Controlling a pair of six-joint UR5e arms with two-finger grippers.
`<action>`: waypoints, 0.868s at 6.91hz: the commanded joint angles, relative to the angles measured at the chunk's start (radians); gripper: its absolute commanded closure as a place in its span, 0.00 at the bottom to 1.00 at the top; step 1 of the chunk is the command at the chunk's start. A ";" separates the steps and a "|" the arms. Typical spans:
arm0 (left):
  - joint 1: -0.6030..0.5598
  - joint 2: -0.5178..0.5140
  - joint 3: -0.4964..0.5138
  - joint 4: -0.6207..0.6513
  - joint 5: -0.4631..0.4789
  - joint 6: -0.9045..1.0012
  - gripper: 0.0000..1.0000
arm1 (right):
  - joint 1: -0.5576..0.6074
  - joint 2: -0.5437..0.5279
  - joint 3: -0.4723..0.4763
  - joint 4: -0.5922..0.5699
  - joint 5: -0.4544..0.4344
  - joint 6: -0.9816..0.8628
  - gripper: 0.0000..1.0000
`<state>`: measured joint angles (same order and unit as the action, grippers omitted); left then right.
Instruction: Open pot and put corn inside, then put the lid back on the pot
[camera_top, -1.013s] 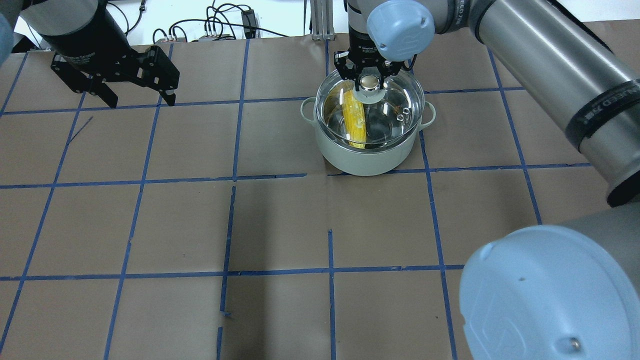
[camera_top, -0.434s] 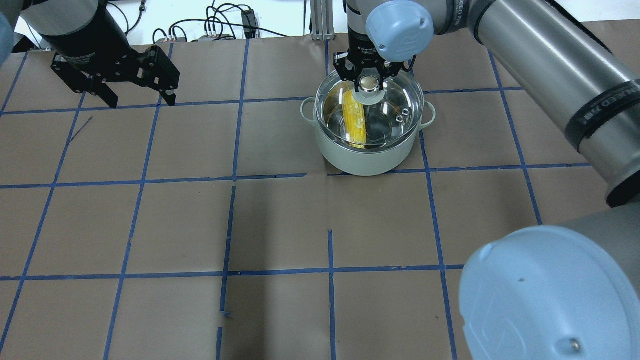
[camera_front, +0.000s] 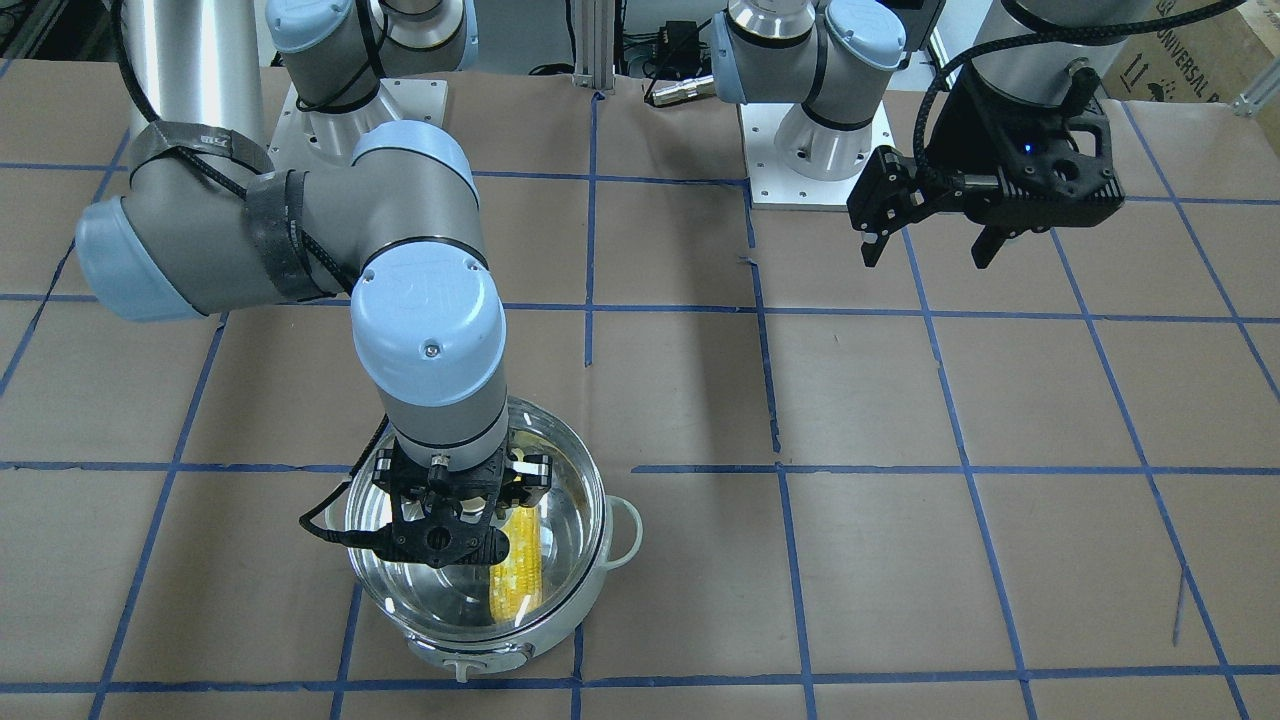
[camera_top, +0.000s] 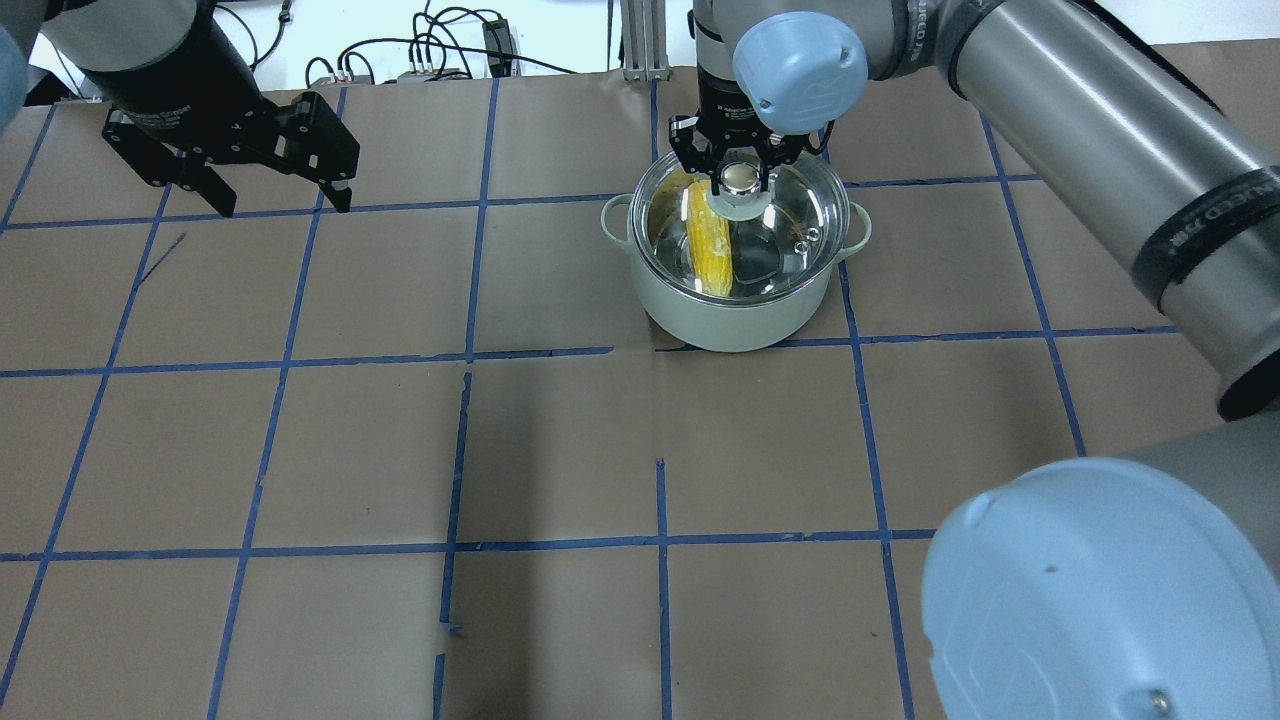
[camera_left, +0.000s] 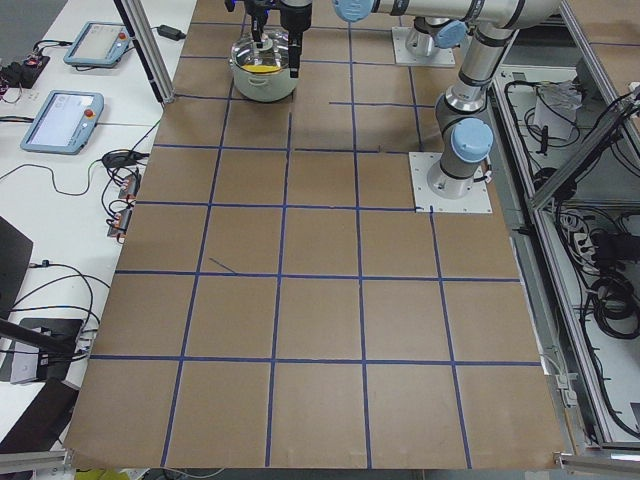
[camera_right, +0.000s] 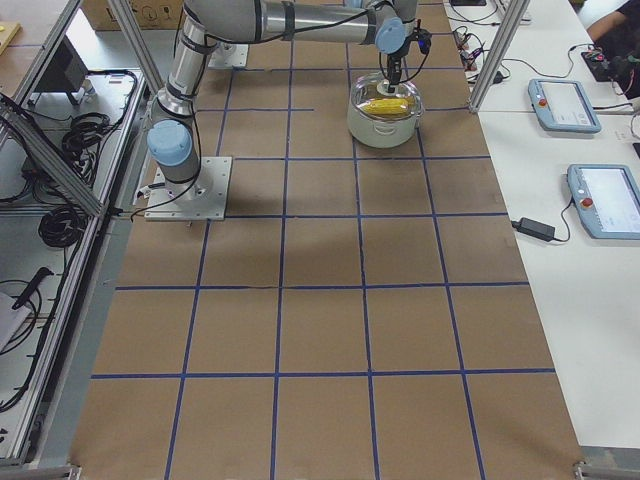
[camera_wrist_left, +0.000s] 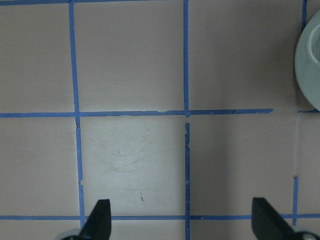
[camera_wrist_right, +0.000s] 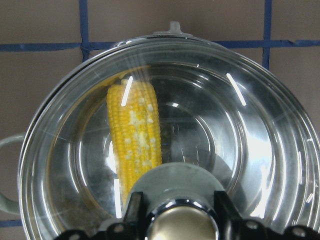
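The mint-green pot (camera_top: 740, 320) stands on the far middle of the table. The yellow corn (camera_top: 708, 245) lies inside it, seen through the clear glass lid (camera_top: 795, 205). The lid sits level over the pot's rim. My right gripper (camera_top: 740, 178) is shut on the lid's knob from above; the wrist view shows the fingers on both sides of the knob (camera_wrist_right: 182, 227) and the corn (camera_wrist_right: 135, 135) below the glass. My left gripper (camera_top: 285, 207) is open and empty, hovering at the far left, well apart from the pot.
The table is brown paper with blue tape grid lines (camera_top: 470, 355). Cables and connectors (camera_top: 430, 60) lie past the far edge. My right arm's elbow (camera_top: 1100, 590) fills the near right of the overhead view. The pot's edge (camera_wrist_left: 310, 65) shows at the left wrist view's right border.
My right gripper has lowered the lid, which now lines up with the pot's rim. The left arm has not moved.
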<state>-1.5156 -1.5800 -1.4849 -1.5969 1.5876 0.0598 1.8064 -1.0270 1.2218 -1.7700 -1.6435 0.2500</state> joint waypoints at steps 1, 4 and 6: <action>0.000 0.000 0.000 0.000 0.000 0.000 0.00 | -0.001 0.002 -0.007 -0.002 0.001 -0.003 0.93; 0.000 0.000 0.000 0.000 0.000 0.000 0.00 | -0.001 0.004 -0.015 0.000 0.001 -0.009 0.30; 0.000 -0.002 0.000 0.000 0.000 0.000 0.00 | -0.001 0.004 -0.018 -0.002 0.001 -0.008 0.24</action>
<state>-1.5156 -1.5804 -1.4849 -1.5969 1.5877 0.0598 1.8055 -1.0224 1.2062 -1.7705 -1.6429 0.2411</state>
